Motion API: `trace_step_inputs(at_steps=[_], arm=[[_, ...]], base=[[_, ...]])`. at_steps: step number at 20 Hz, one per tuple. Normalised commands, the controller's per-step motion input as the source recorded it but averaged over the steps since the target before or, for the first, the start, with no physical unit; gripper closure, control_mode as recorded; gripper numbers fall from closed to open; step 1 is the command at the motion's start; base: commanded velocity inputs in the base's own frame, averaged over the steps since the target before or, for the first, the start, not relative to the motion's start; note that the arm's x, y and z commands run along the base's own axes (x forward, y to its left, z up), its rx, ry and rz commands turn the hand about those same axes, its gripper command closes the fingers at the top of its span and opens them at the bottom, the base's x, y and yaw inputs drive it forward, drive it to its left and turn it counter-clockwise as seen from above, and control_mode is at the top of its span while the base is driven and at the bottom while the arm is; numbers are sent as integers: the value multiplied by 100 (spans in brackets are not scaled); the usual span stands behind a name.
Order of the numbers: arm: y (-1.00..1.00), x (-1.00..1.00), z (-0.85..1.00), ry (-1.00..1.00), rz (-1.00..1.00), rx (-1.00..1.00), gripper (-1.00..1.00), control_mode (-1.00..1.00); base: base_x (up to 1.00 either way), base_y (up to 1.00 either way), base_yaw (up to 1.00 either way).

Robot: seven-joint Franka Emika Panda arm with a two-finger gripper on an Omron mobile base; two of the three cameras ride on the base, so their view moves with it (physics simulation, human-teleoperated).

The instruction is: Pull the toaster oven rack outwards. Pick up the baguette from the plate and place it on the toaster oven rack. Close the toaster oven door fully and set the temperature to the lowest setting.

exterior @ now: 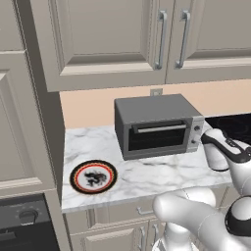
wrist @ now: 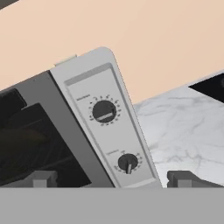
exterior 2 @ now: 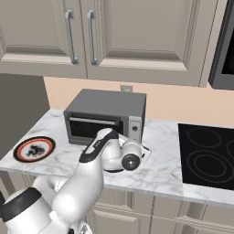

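Two dark fingertips stand wide apart at the bottom of the hand view, so the claw [wrist: 113,178] is fully spread and holds nothing. It sits close in front of the silver knob panel [wrist: 107,127] of the toaster oven [exterior: 157,125], with the lower knob [wrist: 127,163] just ahead between the tips and the upper knob [wrist: 104,111] a little beyond it. Which of the two sets the temperature cannot be read from the small markings.

Either knob looks small, round, hard and smooth. It is likely to slip under a loose pinch, so I would close the tips squarely across its raised ridge and turn gently.

Beside the panel, to the claw's left, the toaster oven door [exterior: 156,137] appears shut, its silver bar handle [exterior: 159,129] along the top edge. That handle is stiff and thin, the natural place to hook or grip.

Farther off to the left on the counter [exterior: 162,174], well apart from the claw, lies the plate [exterior: 93,177]; no bread shows on it. Behind the dark glass something dim may lie inside, but it is too murky to call.
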Motion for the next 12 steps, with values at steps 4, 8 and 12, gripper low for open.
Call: trace_step_inputs(at_steps=[4,8,12], arm=[[0,12,-21,0,0,0,-100,-100],[0,10,-21,0,0,0,-100,-100],[0,15,-22,0,0,0,-100,-100]], base=[[0,0,0],[0,0,0],[0,0,0]])
